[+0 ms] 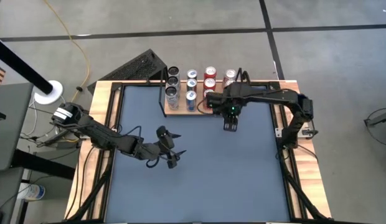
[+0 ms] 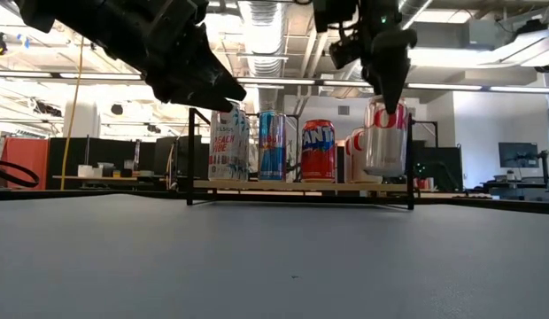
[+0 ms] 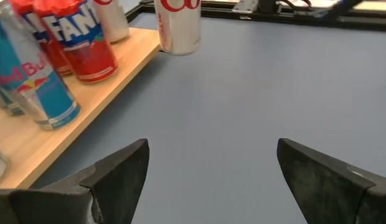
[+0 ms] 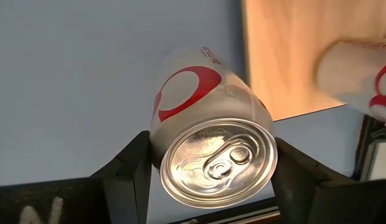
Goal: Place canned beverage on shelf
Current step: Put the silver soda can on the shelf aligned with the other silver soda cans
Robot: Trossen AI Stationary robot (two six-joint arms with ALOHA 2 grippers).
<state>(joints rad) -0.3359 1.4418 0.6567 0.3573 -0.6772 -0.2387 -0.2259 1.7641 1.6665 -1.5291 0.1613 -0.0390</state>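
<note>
Your silver can with red lettering (image 4: 208, 140) sits clamped in the right pincer (image 4: 208, 163), one dark finger on each side of its body, pull-tab top facing the wrist camera. In the low view the can (image 2: 385, 137) hangs upright just off the near right end of the shelf (image 2: 301, 186), its base above the level of the board; whether it overhangs the board's edge you cannot tell from there. From above, the right pincer (image 1: 230, 112) is at the front edge of the shelf (image 1: 180, 111), at its right end.

On the shelf you have a blue-and-silver energy drink can (image 2: 272, 144), a red Fanta can (image 2: 318, 151), a white can with pink print (image 2: 228, 144), and more cans in rows behind them.

Your left pincer (image 1: 170, 151) hovers over the grey counter (image 1: 199, 174), well apart from the shelf, fingers (image 3: 118, 177) spread wide with nothing between them. In the low view it shows dark at upper left (image 2: 223, 87).
</note>
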